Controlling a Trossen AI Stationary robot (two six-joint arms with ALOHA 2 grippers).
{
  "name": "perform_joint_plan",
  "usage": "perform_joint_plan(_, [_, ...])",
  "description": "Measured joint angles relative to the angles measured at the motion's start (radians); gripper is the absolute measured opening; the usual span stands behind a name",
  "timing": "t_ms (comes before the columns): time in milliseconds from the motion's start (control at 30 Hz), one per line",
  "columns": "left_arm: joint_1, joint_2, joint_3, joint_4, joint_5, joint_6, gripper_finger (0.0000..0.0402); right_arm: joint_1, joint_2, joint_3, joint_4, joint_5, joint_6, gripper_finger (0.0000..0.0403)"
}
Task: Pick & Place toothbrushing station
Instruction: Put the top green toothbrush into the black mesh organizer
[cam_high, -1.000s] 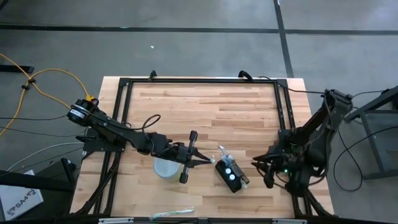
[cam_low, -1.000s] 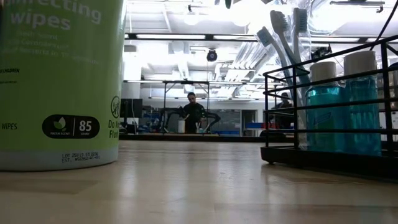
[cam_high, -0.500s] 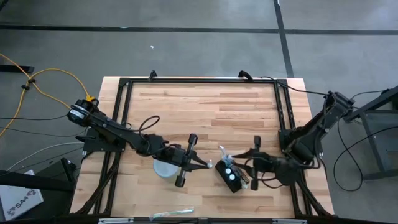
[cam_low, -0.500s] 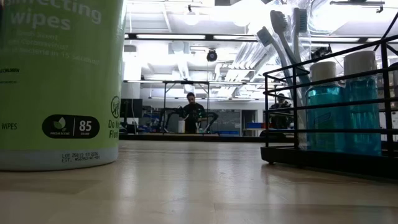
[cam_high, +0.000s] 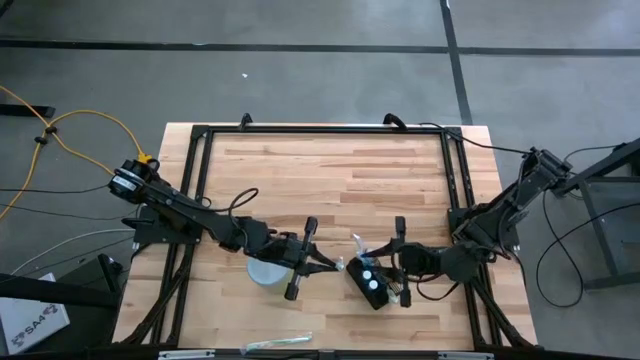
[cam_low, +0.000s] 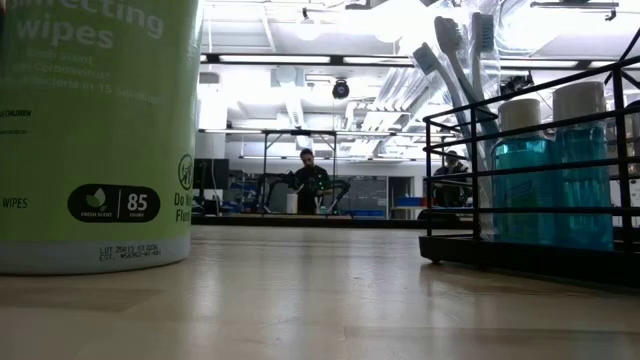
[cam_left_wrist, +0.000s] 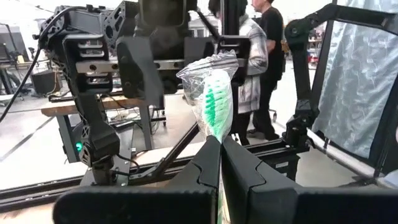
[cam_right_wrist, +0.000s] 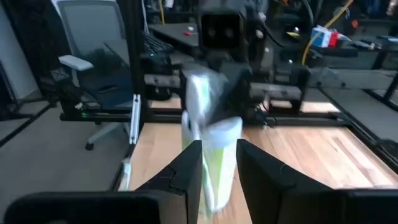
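The toothbrushing station (cam_high: 370, 283) is a black holder with two white-capped blue bottles and toothbrushes; its base rests on the wood at near centre, and it also shows as the station (cam_low: 530, 200) in the low view. My left gripper (cam_high: 337, 263) reaches in level from the left and is shut on a wrapped green-bristled toothbrush (cam_left_wrist: 211, 93). My right gripper (cam_high: 383, 263) comes level from the right, open. Its fingers are still short of that wrapped toothbrush (cam_right_wrist: 214, 149). The low view shows neither gripper. My left gripper pinches the wrapped toothbrush below its head (cam_left_wrist: 219, 138) between its two fingers, coming level from the table's left. The brush stands upright with its head above the fingers; its lower end is hidden by the fingers. My right gripper does not touch the wrapper.
A green wipes canister (cam_low: 95, 130) with a pale lid (cam_high: 268, 270) stands just left of the station, under my left arm. A clear wrapped item (cam_high: 280, 343) lies at the near edge. A black rail frame (cam_high: 320, 130) rings the table. People stand in the room behind.
My right gripper has swung from the table's right edge toward the station, rising a little and rolling its wrist until it points level at the wrapped toothbrush. My left gripper has kept hold of the brush in place.
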Motion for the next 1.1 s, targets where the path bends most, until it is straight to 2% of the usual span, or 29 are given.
perform_joint_plan(167, [0.013, 0.023, -0.001, 0.028, -0.006, -0.008, 0.0000, -0.025, 0.046, 0.000, 0.084, -0.044, -0.068, 0.0091])
perform_joint_plan(333, [0.018, 0.027, -0.001, 0.035, -0.029, -0.008, 0.0000, -0.045, 0.083, -0.001, 0.118, -0.044, -0.088, 0.0091])
perform_joint_plan(500, [0.013, 0.027, -0.001, 0.035, -0.087, -0.001, 0.0000, -0.057, 0.091, -0.001, 0.142, -0.038, -0.089, 0.0091])
perform_joint_plan(1100, [0.022, 0.027, -0.001, 0.036, -0.139, 0.027, 0.0000, -0.130, 0.091, -0.001, 0.193, -0.091, -0.107, 0.0091])
